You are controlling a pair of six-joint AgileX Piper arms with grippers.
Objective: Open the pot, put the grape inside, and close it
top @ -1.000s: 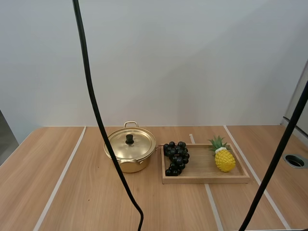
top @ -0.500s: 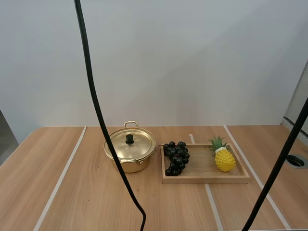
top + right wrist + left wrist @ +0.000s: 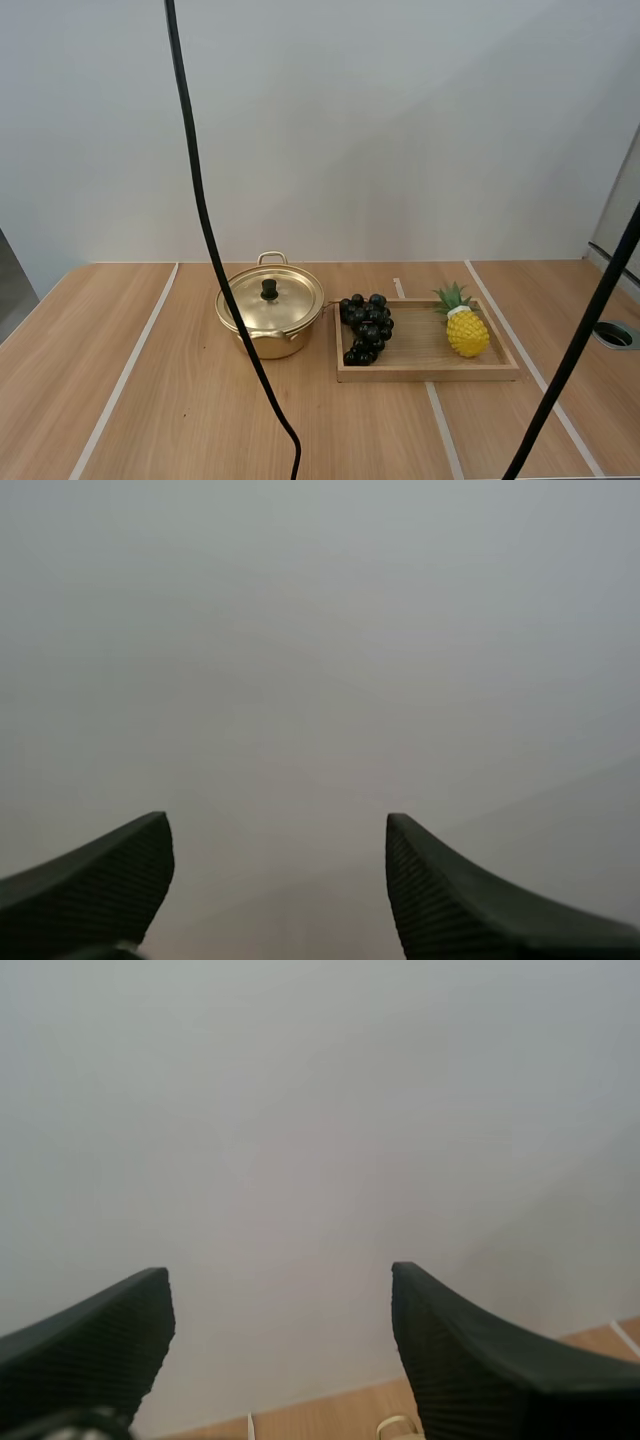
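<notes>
A golden pot (image 3: pixel 270 312) stands on the wooden table, its lid (image 3: pixel 271 298) with a black knob on top. To its right a dark bunch of grapes (image 3: pixel 366 326) lies at the left end of a wooden tray (image 3: pixel 428 369). In the left wrist view my left gripper (image 3: pixel 281 1290) is open, its black fingers wide apart with nothing between them, facing the pale wall above the table's far edge. In the right wrist view my right gripper (image 3: pixel 278 835) is open too, empty, pointing at the bare wall.
A yellow toy pineapple (image 3: pixel 465 327) lies in the tray to the right of the grapes. A round hole (image 3: pixel 613 334) is set in the table at the far right. White strips run across the tabletop.
None on the table: pot, grapes and tray stay where they were.
</notes>
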